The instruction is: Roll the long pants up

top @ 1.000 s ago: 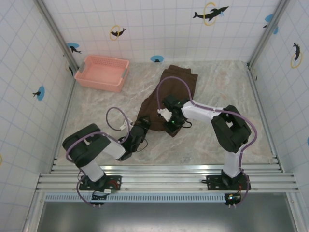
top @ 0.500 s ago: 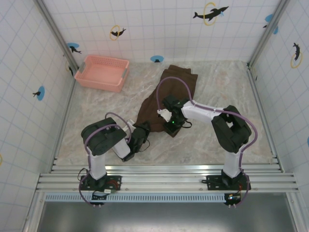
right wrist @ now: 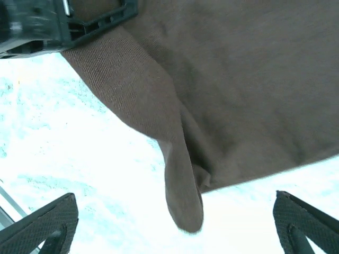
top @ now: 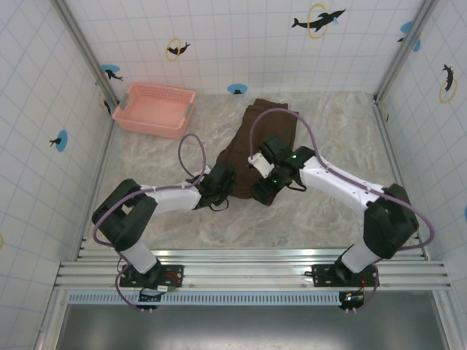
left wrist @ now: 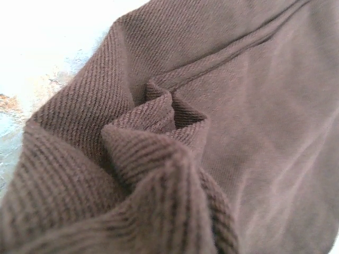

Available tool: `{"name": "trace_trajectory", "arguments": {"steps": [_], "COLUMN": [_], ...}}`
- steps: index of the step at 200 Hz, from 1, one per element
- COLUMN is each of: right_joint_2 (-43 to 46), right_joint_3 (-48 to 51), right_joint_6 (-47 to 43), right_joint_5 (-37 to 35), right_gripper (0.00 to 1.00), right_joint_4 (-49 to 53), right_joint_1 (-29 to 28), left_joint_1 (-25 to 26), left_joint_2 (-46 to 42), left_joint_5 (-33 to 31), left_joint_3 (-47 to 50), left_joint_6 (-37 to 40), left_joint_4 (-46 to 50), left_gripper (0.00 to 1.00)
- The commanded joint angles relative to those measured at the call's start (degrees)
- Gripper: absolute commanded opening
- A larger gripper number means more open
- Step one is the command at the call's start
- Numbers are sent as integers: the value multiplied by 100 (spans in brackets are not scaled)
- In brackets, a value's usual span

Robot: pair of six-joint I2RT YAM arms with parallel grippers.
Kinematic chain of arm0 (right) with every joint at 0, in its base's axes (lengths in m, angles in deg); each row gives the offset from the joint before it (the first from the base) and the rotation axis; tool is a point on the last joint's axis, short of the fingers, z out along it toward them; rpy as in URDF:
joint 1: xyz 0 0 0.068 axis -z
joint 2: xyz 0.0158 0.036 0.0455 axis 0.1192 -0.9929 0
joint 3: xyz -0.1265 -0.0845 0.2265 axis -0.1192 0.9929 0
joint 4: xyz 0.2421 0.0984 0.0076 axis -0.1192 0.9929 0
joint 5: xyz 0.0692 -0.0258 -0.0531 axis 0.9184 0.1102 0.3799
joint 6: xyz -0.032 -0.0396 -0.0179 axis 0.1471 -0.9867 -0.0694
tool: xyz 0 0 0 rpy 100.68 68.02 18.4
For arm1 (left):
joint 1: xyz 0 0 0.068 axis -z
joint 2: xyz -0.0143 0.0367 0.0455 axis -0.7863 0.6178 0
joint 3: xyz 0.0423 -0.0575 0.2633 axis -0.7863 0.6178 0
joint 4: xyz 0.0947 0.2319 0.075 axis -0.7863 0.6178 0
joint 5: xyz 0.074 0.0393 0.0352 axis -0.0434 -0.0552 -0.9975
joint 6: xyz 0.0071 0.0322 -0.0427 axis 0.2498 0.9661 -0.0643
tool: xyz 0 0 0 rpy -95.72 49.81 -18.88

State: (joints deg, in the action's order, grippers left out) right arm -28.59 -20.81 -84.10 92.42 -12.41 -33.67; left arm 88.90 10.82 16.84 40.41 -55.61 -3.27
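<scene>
The long pants [top: 271, 130] lie on the marble-patterned table [top: 328, 211], a dark brown strip running from the far middle of the table back toward the arms and slanting to the left as it comes nearer. The far end lies flat and squared off; the near end is rumpled where the two arms meet it.

The left gripper [top: 221, 184] is at the near left edge of the cloth with its jaws closed. In its wrist view the ribbed brown cloth [left wrist: 254, 132] is bunched into tight folds right against the lens. I take that to be the pants pinched in its fingers, though the fingers themselves are hidden.

The right gripper [top: 264, 191] hangs just beside it, over the near right edge of the cloth. In its own view the right gripper [right wrist: 175, 227] stands wide open, with its dark fingers [right wrist: 45, 225] far apart at the bottom corners and nothing gripped. A loose fold of the pants [right wrist: 238, 79] droops down between them, touching neither. The black frame of the left gripper [right wrist: 63, 21] sits on the cloth's edge at the top corner.

A pink basket [top: 155, 109] stands at the far left of the table, well apart from the pants. The white tiled walls carry dolphin stickers [top: 317, 20].
</scene>
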Motion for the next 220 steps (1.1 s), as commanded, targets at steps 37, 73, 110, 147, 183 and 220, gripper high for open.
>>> {"name": "trace_trajectory", "arguments": {"steps": [37, 73, 110, 147, 183, 220], "right_joint_2": [972, 916, 585, -223, -1127, -1894], "right_joint_3": [787, 1012, 1109, 802, 233, -401], "right_joint_6": [292, 549, 716, 487, 309, 328], "right_joint_5": [-1637, -2962, -3982, -4749, -5148, -5550], "right_gripper": [99, 99, 99, 99, 99, 99], "right_joint_4": [57, -91, -456, -730, -866, -849], "right_joint_1": [-767, -1679, -2012, -2289, -2713, -3048], "left_joint_1": [-264, -474, -660, -792, -1161, -1448], "left_joint_2": [1733, 2497, 2837, 3012, 2975, 2989], "left_joint_5": [1290, 1594, 1533, 1331, 1113, 960], "left_joint_3": [-2512, -3822, -4532, -4868, -4835, -4827], "left_joint_6": [829, 1031, 1360, 1710, 2029, 2331], "left_joint_4": [4165, 5233, 5931, 6422, 6684, 6794], "left_gripper": [0, 0, 0, 0, 0, 0]}}
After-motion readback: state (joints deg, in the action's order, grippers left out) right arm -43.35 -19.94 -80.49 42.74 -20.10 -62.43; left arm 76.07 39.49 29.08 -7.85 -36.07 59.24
